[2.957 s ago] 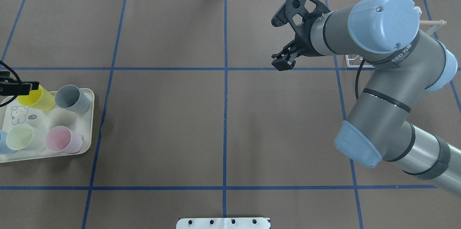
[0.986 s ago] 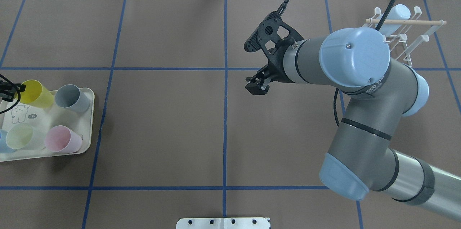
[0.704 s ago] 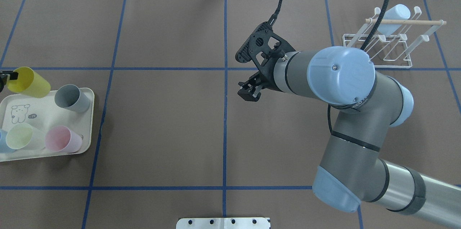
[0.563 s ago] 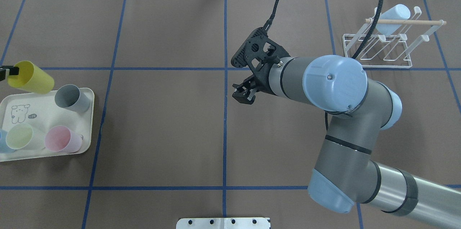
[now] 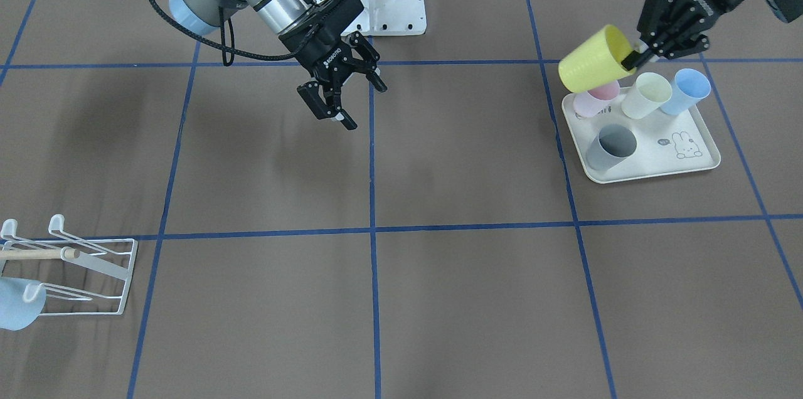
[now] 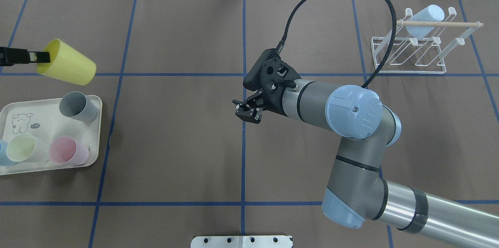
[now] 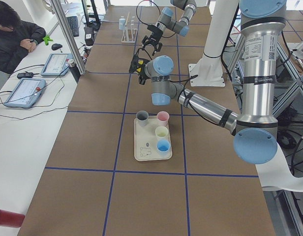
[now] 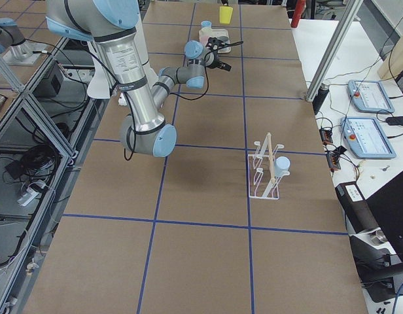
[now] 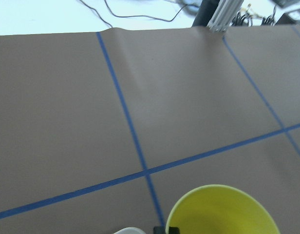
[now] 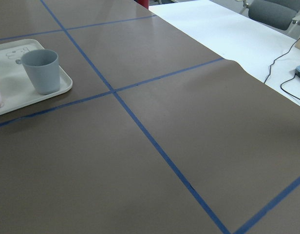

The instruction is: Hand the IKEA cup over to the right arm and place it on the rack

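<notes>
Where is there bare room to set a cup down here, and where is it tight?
Bare: the mat squares between the tray and the right end effector, in all three rows. Tight: the tray, nearly full; the rack in the far-right corner; the stretch under the right arm. The left end effector holds the yellow cup above the mat.

Left gripper [image 6: 43,57] has lifted the yellow cup [image 6: 67,62] off the tray [image 6: 99,123]; it now hangs tilted beyond the tray's far edge. Right gripper [image 6: 245,110] has swung much nearer the tray
</notes>
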Action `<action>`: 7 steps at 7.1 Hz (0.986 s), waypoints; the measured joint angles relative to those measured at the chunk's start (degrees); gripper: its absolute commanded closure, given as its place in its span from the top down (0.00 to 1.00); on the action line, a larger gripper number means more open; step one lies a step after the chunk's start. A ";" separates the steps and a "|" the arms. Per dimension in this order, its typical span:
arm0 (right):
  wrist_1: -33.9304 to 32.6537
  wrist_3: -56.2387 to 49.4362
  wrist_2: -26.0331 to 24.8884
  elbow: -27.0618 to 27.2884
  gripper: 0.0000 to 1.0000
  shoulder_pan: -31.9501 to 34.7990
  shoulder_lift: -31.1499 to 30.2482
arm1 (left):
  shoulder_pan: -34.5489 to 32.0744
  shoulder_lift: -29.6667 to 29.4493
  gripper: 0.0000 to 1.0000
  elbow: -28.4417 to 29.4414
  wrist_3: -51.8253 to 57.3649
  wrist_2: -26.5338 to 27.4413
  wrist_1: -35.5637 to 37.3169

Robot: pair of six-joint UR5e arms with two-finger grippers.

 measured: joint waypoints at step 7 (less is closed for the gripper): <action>25.57 -4.90 -0.88 -6.53 0.99 -3.32 -1.13 | 17.40 -11.16 0.00 0.36 -10.26 15.47 0.58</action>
